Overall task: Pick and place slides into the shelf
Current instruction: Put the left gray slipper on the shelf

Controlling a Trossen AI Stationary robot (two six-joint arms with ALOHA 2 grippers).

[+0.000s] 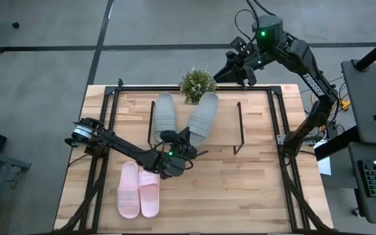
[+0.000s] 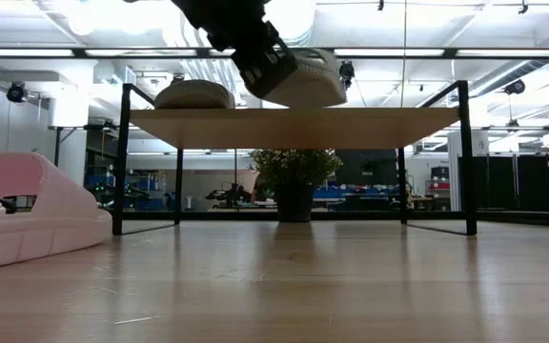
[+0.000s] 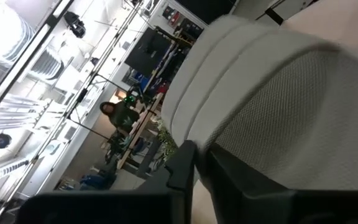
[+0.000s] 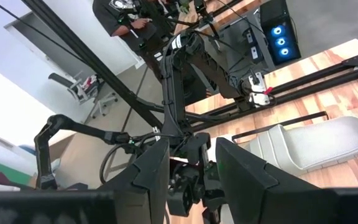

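Left gripper at near end of second grey-green slide, apparently pinching it; slide angled across shelf.

High view: overhead, looking straight down on the whole tabletop. Low view: tabletop height, looking level across into the room, sharing the shelf with it. Wrist views: close, looking past each arm's own fingers.

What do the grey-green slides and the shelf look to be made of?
Grey-green slides: likely soft moulded foam or rubber, matte, with a fine dimpled strap texture in the left wrist view. Shelf: pale wood plank, visible grain, on thin black legs, probably metal.
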